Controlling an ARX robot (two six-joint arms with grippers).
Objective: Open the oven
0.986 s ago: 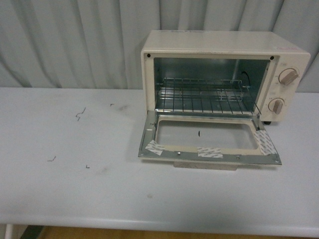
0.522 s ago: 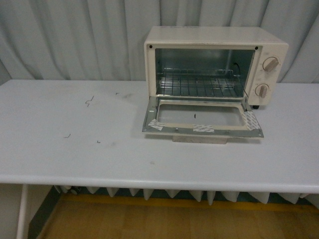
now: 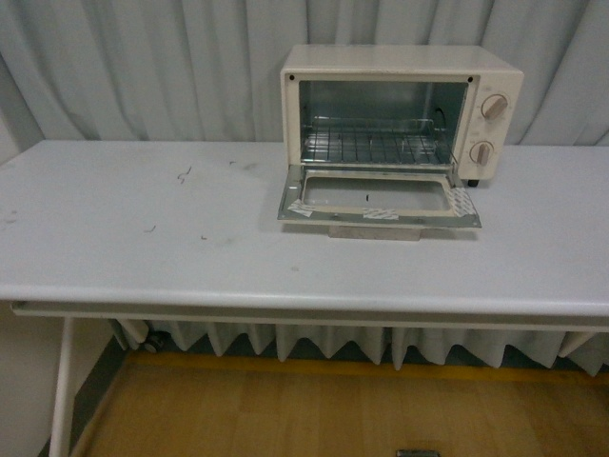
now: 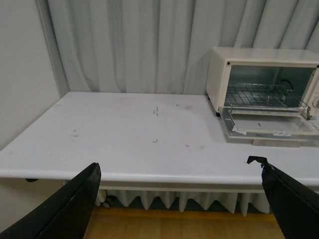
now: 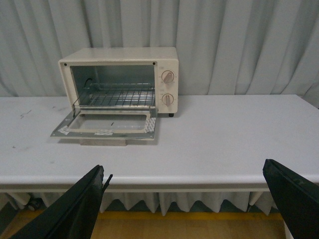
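Reading step: oven (image 3: 400, 114) door (image 3: 379, 200) lies flat on the table (image 3: 143, 257), so I judge the opening done; nothing left but staying clear.
oven: upper right of the front view, at the table's back edge against the curtain (image 3: 143, 67); rack (image 3: 371, 148) visible inside, two knobs (image 3: 487, 129) at its right side.
door: tape patches on the inner frame, handle (image 3: 376, 231) tucked under the front edge.
left pincer (image 4: 174, 199): fingers spread wide, nothing between them, back off the table's near edge.
right pincer (image 5: 192, 199): same, spread wide and empty, well apart from the oven.
next: no grasp needed by my read; hold both arms back.
surface: pale grey table, small dark scuff marks left of centre.
room: wood floor (image 3: 285, 409) below, pleated skirt under the table.
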